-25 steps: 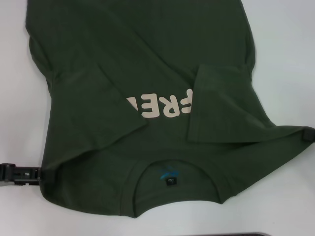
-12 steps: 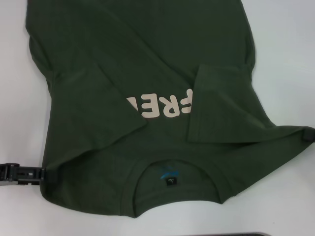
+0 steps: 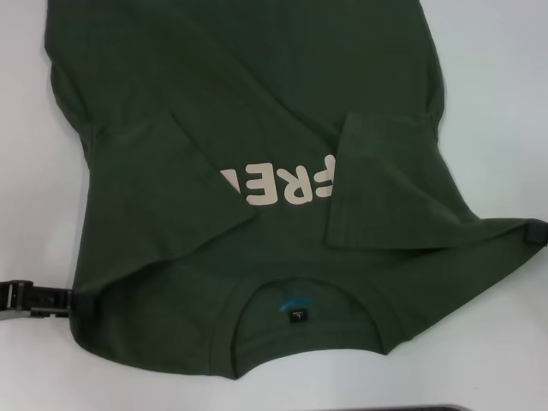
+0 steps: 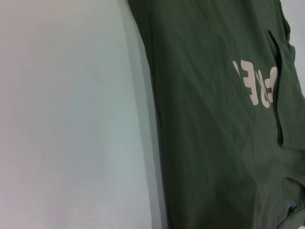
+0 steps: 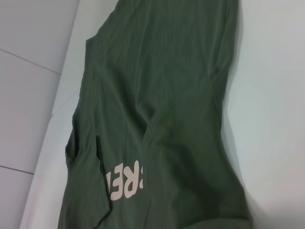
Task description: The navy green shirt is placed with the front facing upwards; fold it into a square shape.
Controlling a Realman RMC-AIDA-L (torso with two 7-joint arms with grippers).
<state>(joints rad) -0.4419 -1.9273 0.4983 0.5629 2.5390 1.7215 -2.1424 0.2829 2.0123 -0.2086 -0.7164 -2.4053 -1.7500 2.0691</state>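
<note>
The navy green shirt lies flat on the white table, front up. Both sleeves are folded inward over the cream lettering, and the collar is nearest me. At the shirt's left shoulder, my left gripper lies low on the table with its tip on the cloth edge. My right gripper is at the right shoulder, where the cloth is drawn out to a point. The wrist views show the shirt only, not the fingers.
Bare white tabletop runs along both sides of the shirt. A dark strip shows at the near edge of the head view. In the right wrist view, pale wall panels stand beyond the table.
My left gripper is still at about the same spot, and the shirt's near left corner has not visibly shifted. The right gripper has stayed in place.
</note>
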